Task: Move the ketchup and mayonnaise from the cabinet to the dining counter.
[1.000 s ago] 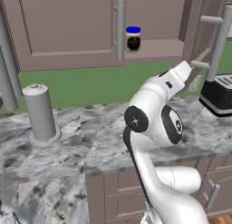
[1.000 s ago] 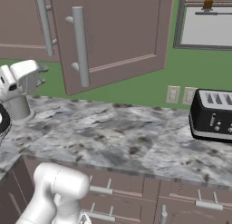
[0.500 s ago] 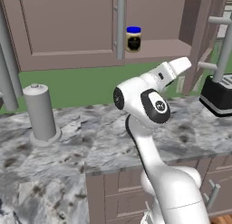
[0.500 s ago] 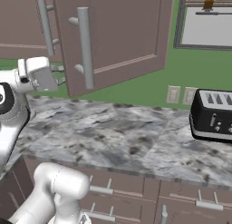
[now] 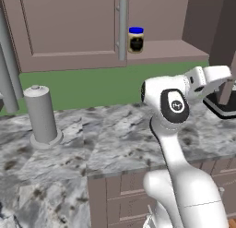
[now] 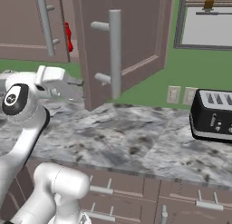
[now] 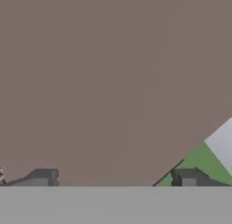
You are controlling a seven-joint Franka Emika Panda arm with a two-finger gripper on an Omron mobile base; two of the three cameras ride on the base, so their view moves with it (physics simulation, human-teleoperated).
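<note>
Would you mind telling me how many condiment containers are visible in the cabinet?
2: the mayonnaise on the cabinet shelf, and the ketchup, partly hidden behind a door. Others may be hidden.

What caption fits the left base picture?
Mayonnaise waits on the open cabinet shelf above the arm.

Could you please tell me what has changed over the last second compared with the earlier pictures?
The arm has swung its tool out to the right, over the worktop and close to the open cabinet door. It is open and has taken hold of nothing. The mayonnaise and ketchup stay on the cabinet shelf; toaster and grey canister unmoved.
</note>
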